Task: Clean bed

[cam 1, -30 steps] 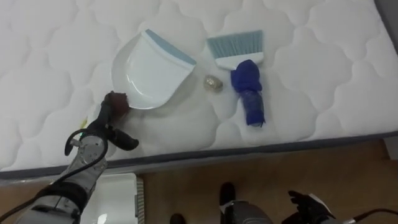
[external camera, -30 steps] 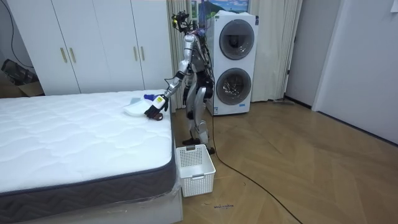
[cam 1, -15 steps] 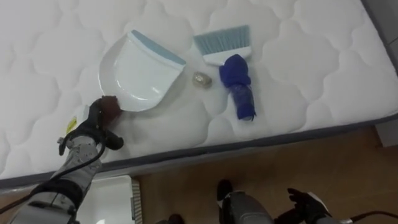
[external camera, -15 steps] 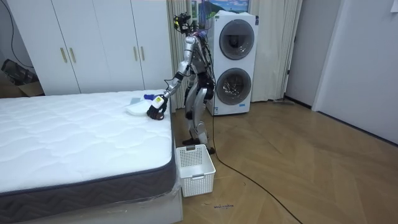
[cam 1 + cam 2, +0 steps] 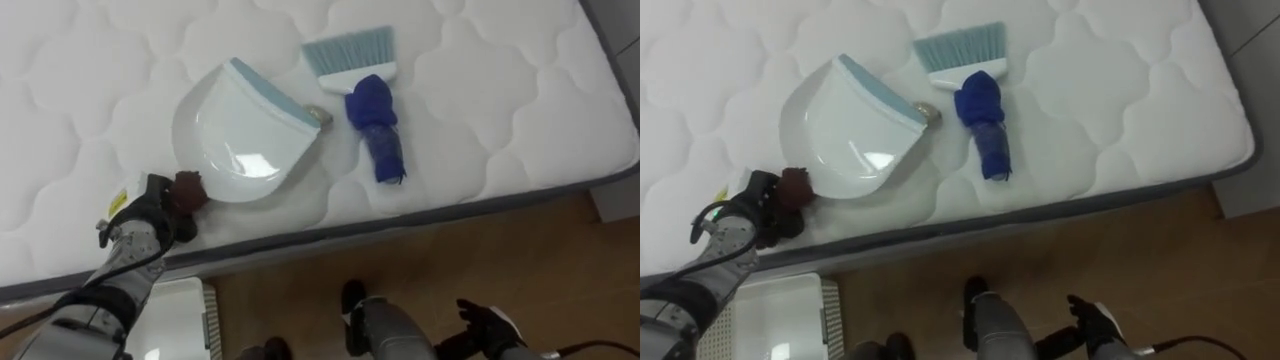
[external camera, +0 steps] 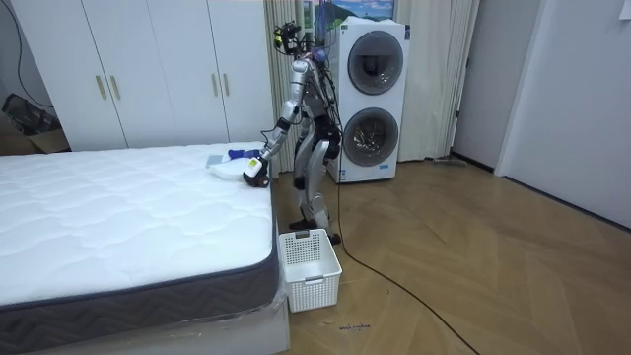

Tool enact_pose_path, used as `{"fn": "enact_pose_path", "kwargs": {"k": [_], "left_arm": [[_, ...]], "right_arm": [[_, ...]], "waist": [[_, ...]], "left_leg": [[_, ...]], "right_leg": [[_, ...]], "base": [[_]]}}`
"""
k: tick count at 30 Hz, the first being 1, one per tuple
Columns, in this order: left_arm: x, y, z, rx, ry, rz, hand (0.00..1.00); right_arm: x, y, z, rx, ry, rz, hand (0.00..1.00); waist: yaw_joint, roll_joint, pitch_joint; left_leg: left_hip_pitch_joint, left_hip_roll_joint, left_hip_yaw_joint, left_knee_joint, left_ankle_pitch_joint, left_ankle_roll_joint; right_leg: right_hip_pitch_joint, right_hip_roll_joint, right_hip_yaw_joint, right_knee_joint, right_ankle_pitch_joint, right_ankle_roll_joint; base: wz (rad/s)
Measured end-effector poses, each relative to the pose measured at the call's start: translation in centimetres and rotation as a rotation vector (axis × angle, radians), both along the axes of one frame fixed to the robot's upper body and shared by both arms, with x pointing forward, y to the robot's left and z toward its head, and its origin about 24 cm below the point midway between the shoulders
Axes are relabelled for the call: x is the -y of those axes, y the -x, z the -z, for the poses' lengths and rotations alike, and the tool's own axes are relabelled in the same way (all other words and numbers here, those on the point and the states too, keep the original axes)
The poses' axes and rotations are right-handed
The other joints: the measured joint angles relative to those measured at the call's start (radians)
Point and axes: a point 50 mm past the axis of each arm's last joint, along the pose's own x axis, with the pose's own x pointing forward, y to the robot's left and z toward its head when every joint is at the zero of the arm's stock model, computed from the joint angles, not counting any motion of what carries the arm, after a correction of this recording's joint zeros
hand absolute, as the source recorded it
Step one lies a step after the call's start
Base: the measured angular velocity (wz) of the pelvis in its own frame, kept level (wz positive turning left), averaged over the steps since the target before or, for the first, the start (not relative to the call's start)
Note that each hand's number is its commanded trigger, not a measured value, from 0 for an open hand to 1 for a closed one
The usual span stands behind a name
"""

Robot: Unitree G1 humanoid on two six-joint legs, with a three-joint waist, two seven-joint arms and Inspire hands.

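We see the left hand (image 5: 146,220) at 8 o'clock in the eye views, resting on the bed (image 5: 500,100) near its edge. Its fingers are curled tight around the dark reddish handle (image 5: 187,190) of the white dustpan (image 5: 240,140). The pan is held tilted on the quilted mattress, and its blue-edged lip faces 2 o'clock, away from the hand. A small crumpled ball (image 5: 321,116) sits right at that lip, touching it. Just beside the ball, at 3 o'clock of the pan, we find the brush (image 5: 372,110). Its pale blue bristles point to 12 o'clock and its dark blue grip to 6. The right hand (image 5: 487,322) hangs low at 5 o'clock over the wooden floor, and it is wide open. A white basket (image 5: 185,300) stands on the floor below the left arm. In the room view we see the robot standing at the bed's side, leaning its arm onto the mattress.
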Motion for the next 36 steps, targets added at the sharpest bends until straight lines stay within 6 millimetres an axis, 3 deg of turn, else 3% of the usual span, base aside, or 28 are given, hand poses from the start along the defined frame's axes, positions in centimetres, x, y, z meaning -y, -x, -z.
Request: {"fn": "enact_pose_path", "kwargs": {"k": [16, 22, 26, 29, 36], "left_arm": [[-0.2, 0.6, 0.6, -0.028, 0.020, -0.038, 1.00], [-0.5, 0.9, 0.7, -0.020, -0.006, -0.054, 1.00], [-0.9, 1.9, 1.5, -0.032, -0.024, -0.075, 1.00], [-1.2, 2.6, 2.0, -0.042, -0.038, -0.091, 1.00], [-2.4, 3.9, 2.3, -0.024, -0.153, -0.093, 1.00]], "right_arm": [[-0.3, 0.4, 0.2, 0.002, -0.004, 0.023, 0.00], [-0.1, 0.7, 0.3, 0.007, 0.003, 0.074, 0.00], [0.3, 0.6, 0.1, 0.018, 0.014, 0.099, 0.00], [0.8, 0.8, 0.1, 0.032, -0.007, 0.196, 0.00], [2.5, -0.8, -1.2, 0.197, -0.131, 0.575, 0.00]], "waist": [[0.009, -0.008, -0.0054], [0.036, -0.002, -0.0093], [0.045, 0.019, -0.0226], [0.060, 0.029, -0.0292], [0.063, 0.028, -0.0305]], "left_leg": [[0.007, 0.005, 0.007, 0.011, -0.002, 0.000], [0.006, 0.022, 0.010, 0.020, -0.008, -0.008], [0.009, 0.022, 0.011, 0.020, -0.007, -0.010], [0.015, 0.018, 0.015, 0.015, -0.006, -0.011], [0.015, -0.002, 0.008, 0.011, 0.002, -0.006]], "right_leg": [[0.004, 0.004, 0.005, 0.001, 0.002, -0.002], [0.007, 0.017, 0.001, -0.002, 0.011, -0.013], [0.008, 0.018, 0.003, 0.000, 0.010, -0.015], [0.009, 0.015, 0.001, 0.002, 0.010, -0.015], [0.004, -0.002, 0.013, 0.017, 0.002, -0.008]], "base": [[-0.01], [-0.06], [0.00], [-0.03], [0.07]]}}
